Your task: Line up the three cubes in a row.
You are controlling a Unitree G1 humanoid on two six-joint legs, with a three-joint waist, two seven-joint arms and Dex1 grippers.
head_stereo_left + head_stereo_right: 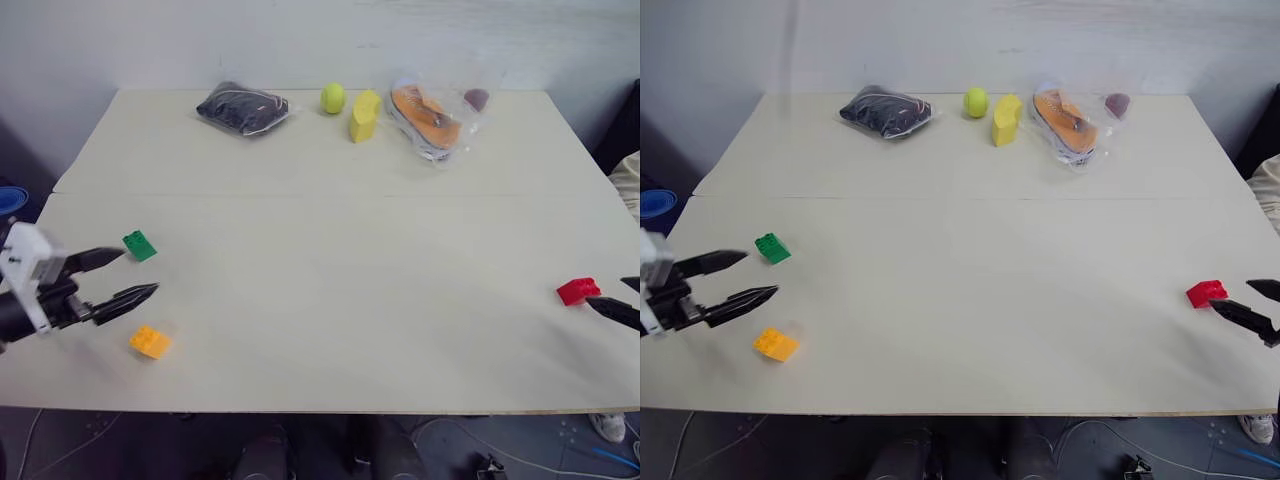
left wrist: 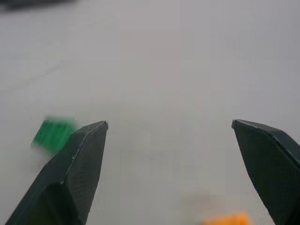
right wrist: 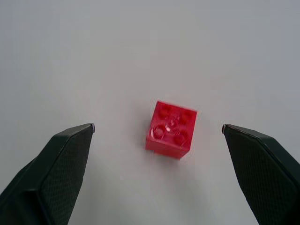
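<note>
Three studded cubes lie far apart on the pale table (image 1: 320, 250). The green cube (image 1: 139, 245) and the orange-yellow cube (image 1: 150, 342) rest at the left. Between them, a little to their left, my left gripper (image 1: 140, 272) hovers open and empty; its wrist view shows the green cube (image 2: 53, 134) and the orange-yellow cube (image 2: 225, 219) on either side of its fingers. The red cube (image 1: 578, 291) sits near the right edge. My right gripper (image 1: 1247, 297) is open just right of it, and the red cube (image 3: 171, 129) lies ahead between its spread fingers, untouched.
Along the table's far edge lie a dark bundle in a bag (image 1: 242, 107), a yellow-green ball (image 1: 333, 98), a pale-yellow curved block (image 1: 365, 115), a bagged orange shoe sole (image 1: 428, 120) and a small dark-red object (image 1: 477, 99).
</note>
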